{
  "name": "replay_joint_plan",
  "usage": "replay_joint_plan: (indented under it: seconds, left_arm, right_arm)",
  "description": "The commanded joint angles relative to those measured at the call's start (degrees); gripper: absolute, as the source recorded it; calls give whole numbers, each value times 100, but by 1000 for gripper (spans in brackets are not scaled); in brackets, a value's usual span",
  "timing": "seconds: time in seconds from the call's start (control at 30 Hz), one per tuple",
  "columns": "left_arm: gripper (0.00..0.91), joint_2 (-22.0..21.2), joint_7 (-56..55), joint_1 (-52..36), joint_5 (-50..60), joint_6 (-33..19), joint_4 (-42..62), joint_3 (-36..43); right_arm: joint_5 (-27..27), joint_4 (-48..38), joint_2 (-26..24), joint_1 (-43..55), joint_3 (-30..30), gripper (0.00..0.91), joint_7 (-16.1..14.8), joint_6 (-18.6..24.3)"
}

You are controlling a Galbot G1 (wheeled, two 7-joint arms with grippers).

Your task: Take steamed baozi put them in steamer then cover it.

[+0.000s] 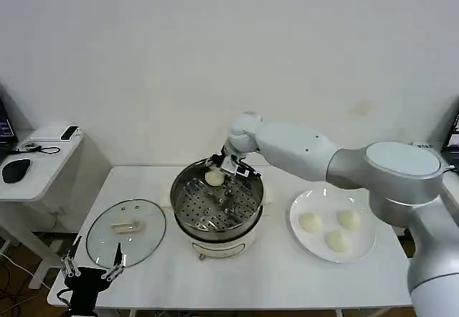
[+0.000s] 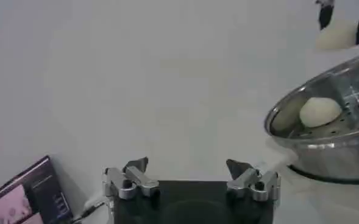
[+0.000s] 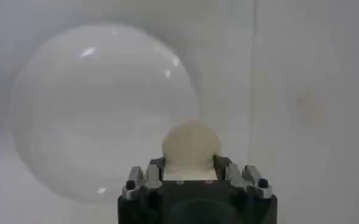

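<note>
My right gripper (image 1: pixel 215 176) hangs over the far rim of the steamer (image 1: pixel 174 196), shut on one steamed baozi (image 1: pixel 214 178). In the right wrist view that cream bun (image 3: pixel 191 143) sits squeezed between the fingers of the right gripper (image 3: pixel 189 162). The left wrist view shows the steamer (image 2: pixel 331 152), the held bun (image 2: pixel 337 35) above it, and another bun lying inside the steamer. Three more baozi (image 1: pixel 336 240) lie on the white plate (image 1: pixel 362 242) to the right. My left gripper (image 1: pixel 92 265) (image 2: pixel 187 165) waits open at the table's front left corner.
The round glass lid (image 1: pixel 143 242) lies flat on the table left of the steamer, just beyond the left gripper. A low side table (image 1: pixel 36 163) with small devices stands farther left. A white wall closes off the back.
</note>
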Motion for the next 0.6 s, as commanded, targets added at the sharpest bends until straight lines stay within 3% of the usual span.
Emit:
replay_joint_plan:
  seconds: [0.03, 0.3, 0.37, 0.47, 0.6]
  left_arm:
    - [907, 6, 10, 0, 1, 10, 2, 6]
    - [907, 51, 32, 19, 2, 41, -101, 123]
    - [907, 74, 52, -28, -8, 62, -106, 142]
    - [907, 137, 70, -95, -53, 85, -116, 180]
    - [907, 259, 96, -168, -158, 113, -132, 179]
  right_arm:
    - [161, 166, -41, 160, 17, 907, 15, 87]
    - [1262, 1432, -907, 1026, -83, 907, -265, -645]
    - [1339, 1779, -1278, 1164, -94, 907, -216, -795]
    - [2011, 2326, -1911, 1376, -184, 907, -215, -1358]
    - [2132, 2842, -2882, 1536, -248, 907, -199, -1794]
